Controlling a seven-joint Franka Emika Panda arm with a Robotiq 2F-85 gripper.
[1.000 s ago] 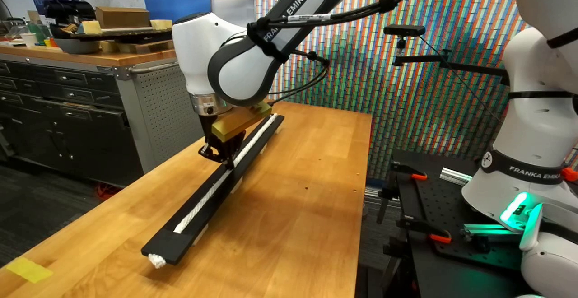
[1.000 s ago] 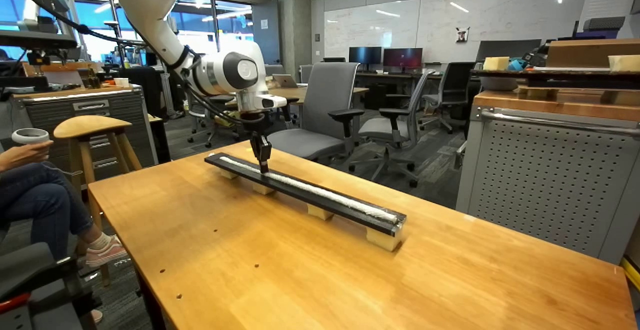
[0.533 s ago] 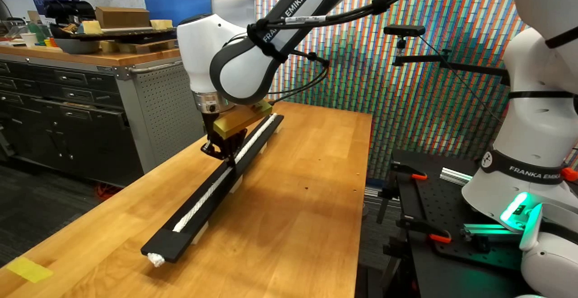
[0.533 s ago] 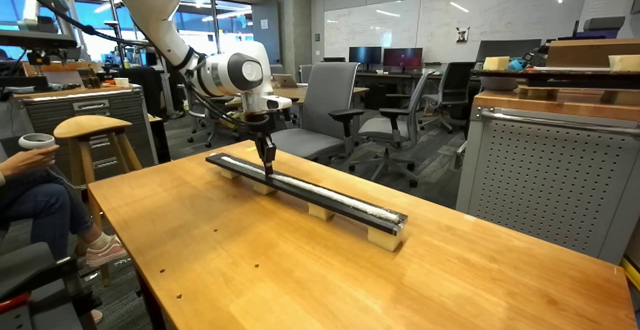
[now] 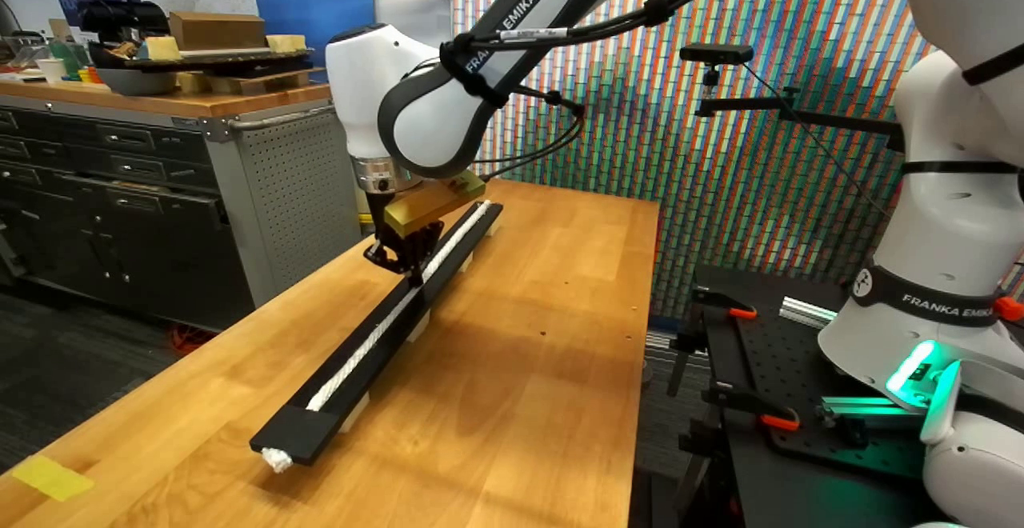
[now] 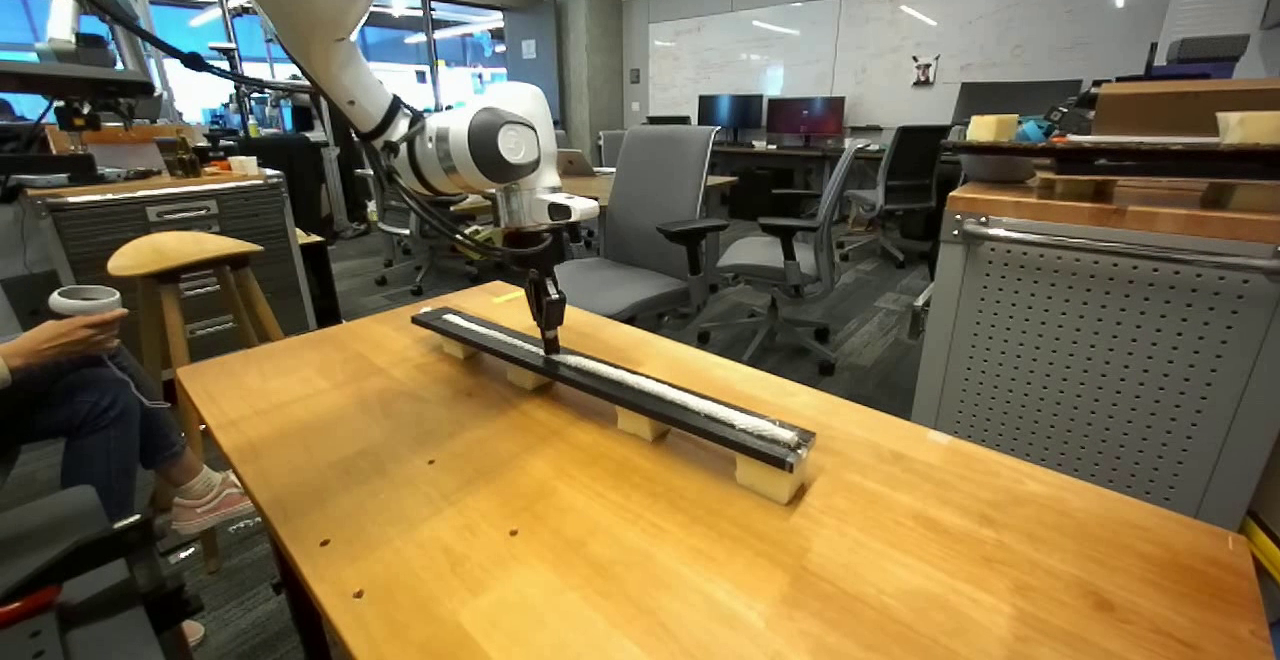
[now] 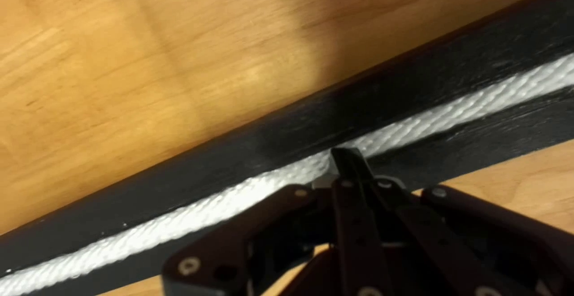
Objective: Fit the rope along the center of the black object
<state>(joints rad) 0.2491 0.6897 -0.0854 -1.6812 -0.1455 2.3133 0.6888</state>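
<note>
Just now, the pincer [image 7: 348, 158] has been carried a little farther along the rail [image 5: 301, 434], away from the end where a white tuft [image 5: 278, 461] is seen poking out; the rope [image 7: 251, 195] and rail look all but unmoved in both exterior views. The pincer's jaws are brought fully together, nothing is gripped between them, and the joined tips are set down on the rope like a blunt tool.

Along the rail's middle the rope is laid over most of the length, so the placing may be judged largely done and the present step taken for a pressing stroke. In the wrist view a narrower strip of rope, seemingly sunk, is seen to the right of the tips, and a wider one, seemingly proud, to the left; the wider part is probably what remains to be pushed in. Whether full depth is reached anywhere cannot be told.

By slanting strands the rope is marked as braided or twisted, soft and slightly fuzzy. The rail is long, straight and flat-topped, its black face dull and scuffed near the rope. It is propped off the bench [image 6: 620, 540] by pale, squared blocks [image 6: 768, 478], and the bench itself is built of honey-coloured wood strips with a soft sheen.
</note>
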